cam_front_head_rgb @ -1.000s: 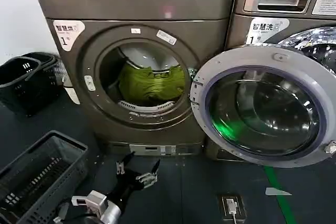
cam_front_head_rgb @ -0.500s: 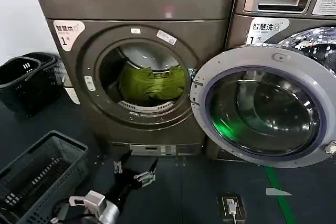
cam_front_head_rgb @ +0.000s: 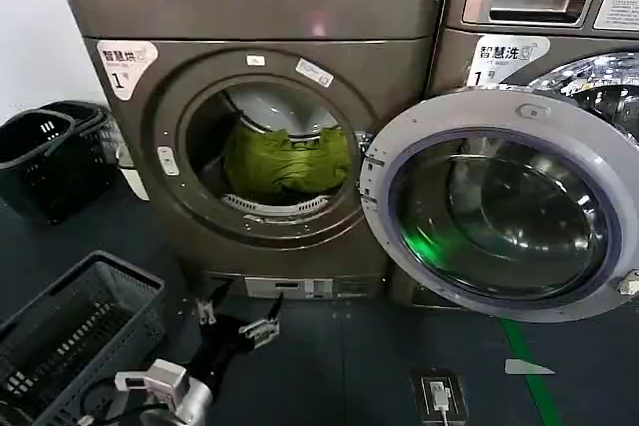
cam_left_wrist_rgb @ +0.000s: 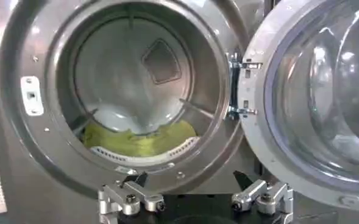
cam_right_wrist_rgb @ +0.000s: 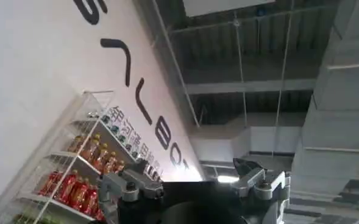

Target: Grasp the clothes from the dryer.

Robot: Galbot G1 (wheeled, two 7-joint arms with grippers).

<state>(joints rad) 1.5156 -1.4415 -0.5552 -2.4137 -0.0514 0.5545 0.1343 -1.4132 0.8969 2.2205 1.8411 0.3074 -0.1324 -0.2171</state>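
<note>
Left gripper [cam_front_head_rgb: 238, 318]: jaws spread, empty, low before the dryer [cam_front_head_rgb: 260, 7], below its porthole. Clothes [cam_front_head_rgb: 287, 161]: olive-green bundle inside the dryer drum, behind the lower rim; soft, light, likely shapeless; best pinched at a raised fold. Right gripper [cam_right_wrist_rgb: 191, 182]: jaws spread, empty, pointed away from the dryer.

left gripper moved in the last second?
Yes. In the head view the left gripper has slid toward the robot's left and slightly up, away from the dryer base panel and closer to the grey basket. It is open and empty.
</note>
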